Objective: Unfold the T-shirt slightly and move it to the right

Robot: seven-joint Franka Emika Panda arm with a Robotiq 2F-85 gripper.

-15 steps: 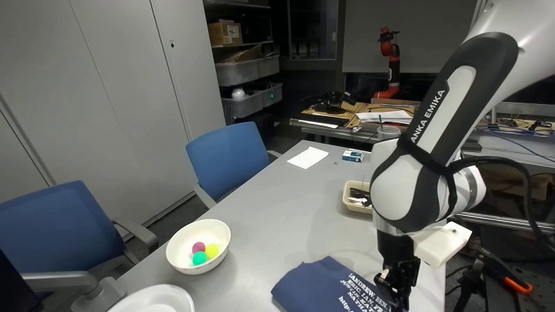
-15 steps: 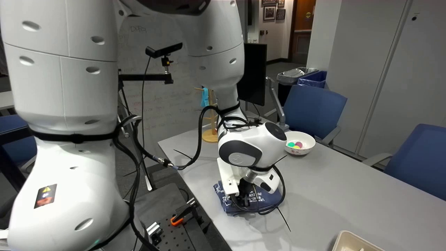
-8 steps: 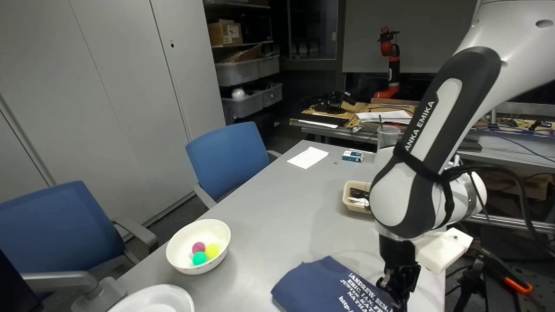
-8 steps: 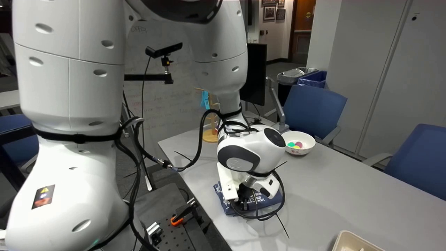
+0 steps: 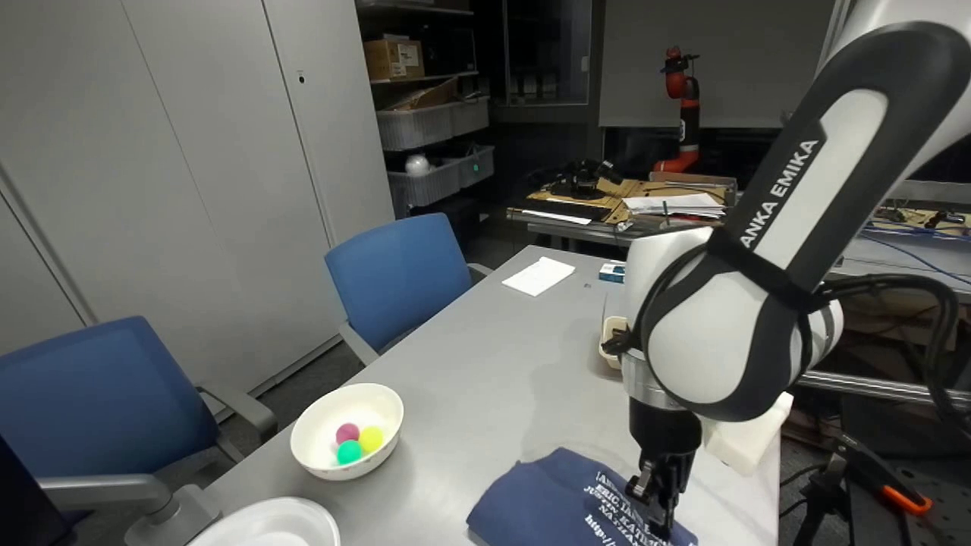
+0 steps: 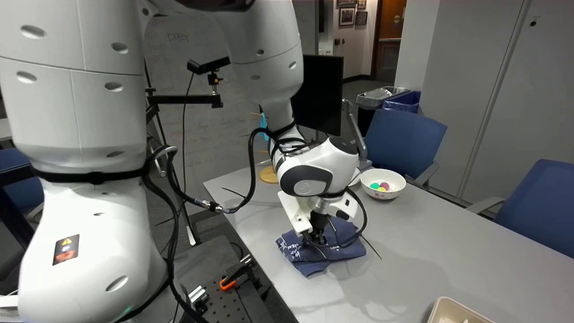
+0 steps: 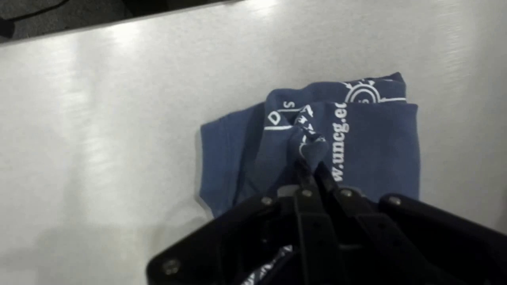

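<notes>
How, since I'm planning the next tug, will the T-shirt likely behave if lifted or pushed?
The T-shirt is probably floppy: it puckers where the gripper pinches it in the wrist view. Its overlapping layers may shift or unfold when tugged. Pushed, it would likely wrinkle rather than roll, since it lies low on the table.

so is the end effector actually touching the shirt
Touching: the wrist view shows the end effector closed on the shirt, with cloth bunched up in its grip.

The arm (image 5: pixel 713 341) is white — with looping black cables (image 6: pixel 252 170).
</notes>
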